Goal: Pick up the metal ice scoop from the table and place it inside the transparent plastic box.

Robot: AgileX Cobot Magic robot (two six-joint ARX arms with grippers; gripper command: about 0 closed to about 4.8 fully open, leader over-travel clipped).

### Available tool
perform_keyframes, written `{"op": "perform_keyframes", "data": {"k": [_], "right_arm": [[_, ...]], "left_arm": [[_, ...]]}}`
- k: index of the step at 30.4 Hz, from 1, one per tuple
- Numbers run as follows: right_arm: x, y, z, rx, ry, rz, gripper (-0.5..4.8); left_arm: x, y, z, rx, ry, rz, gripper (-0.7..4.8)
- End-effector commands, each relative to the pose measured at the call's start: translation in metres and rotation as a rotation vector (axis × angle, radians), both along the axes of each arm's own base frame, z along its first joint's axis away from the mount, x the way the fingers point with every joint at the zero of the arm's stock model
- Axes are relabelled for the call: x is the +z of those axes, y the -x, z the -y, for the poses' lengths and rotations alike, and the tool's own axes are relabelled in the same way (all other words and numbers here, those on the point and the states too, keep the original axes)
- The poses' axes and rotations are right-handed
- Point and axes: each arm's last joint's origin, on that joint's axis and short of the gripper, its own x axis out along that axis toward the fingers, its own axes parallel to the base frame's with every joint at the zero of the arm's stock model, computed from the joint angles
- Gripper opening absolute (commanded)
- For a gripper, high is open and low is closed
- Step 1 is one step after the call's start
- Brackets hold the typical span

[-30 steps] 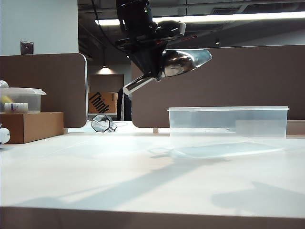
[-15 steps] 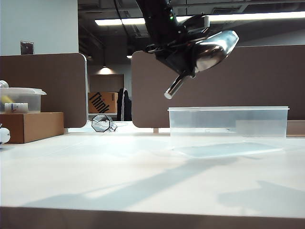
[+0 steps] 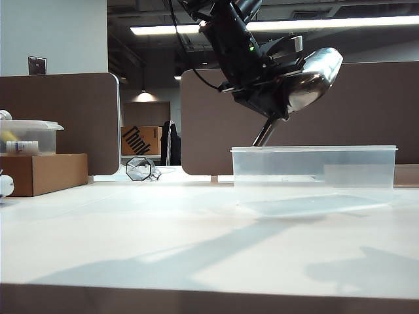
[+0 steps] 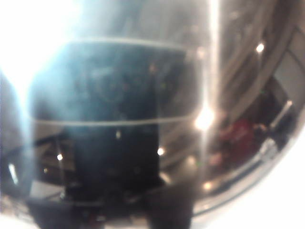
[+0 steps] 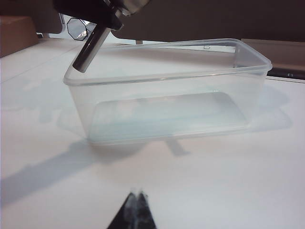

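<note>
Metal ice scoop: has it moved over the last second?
Yes. Held by the left gripper, the metal ice scoop moved rightward over the transparent plastic box, its handle tipping down to the rim.

Left arm (image 3: 229, 39): black housing, trailed by a black cable; a small green light is seen.
Right end effector (image 5: 136, 210): dark, tapered fingertips.

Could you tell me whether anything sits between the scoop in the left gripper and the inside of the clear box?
Nothing visible does. The left gripper holds the metal ice scoop above the transparent plastic box, handle tip by its near rim. The box is open-topped and looks empty. The right gripper is well back.
</note>
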Motion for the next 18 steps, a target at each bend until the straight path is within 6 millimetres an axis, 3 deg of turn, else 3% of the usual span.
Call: {"op": "perform_keyframes", "data": {"k": [1, 18], "right_arm": [[0.002, 0.0, 0.0, 0.002, -0.001, 0.017, -0.01], [0.002, 0.0, 0.0, 0.002, -0.001, 0.016, -0.01]], "left_arm": [[0.001, -0.002, 0.003, -0.004, 0.024, 0.02, -0.05], [-0.034, -0.014, 0.013, -0.009, 0.001, 0.001, -0.05]]}}
